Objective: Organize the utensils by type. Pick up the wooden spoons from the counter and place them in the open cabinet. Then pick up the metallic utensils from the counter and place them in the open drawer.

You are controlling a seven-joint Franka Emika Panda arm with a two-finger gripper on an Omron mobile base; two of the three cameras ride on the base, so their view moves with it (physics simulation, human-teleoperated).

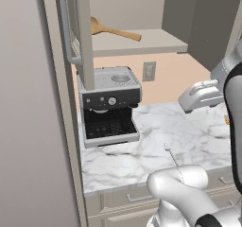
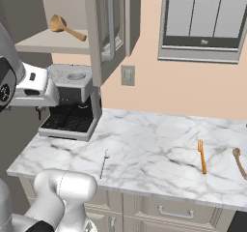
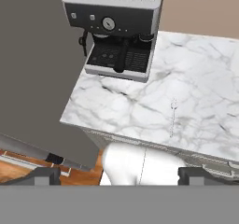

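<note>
Surface [image 2: 159, 153]: white marble.
Cabinet [image 2: 58, 42], upper left: one wooden spoon [image 2: 67, 28] shelved.
Second wooden spoon [image 2: 239, 162], right edge; could be nudged off.
Orange fork [image 2: 201, 156] beside it.
Silver utensil [image 2: 103, 163], front centre; thin, may slip.
Pincer [image 3: 119, 175]: apart, empty.

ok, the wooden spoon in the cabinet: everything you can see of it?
The wooden spoon is light brown, plain wood by its look, with a round bowl and a straight handle. It lies flat on the pale shelf of the open cabinet, above the coffee machine, bowl toward the door side, handle pointing away from the door. Nothing but the shelf touches it.
</note>
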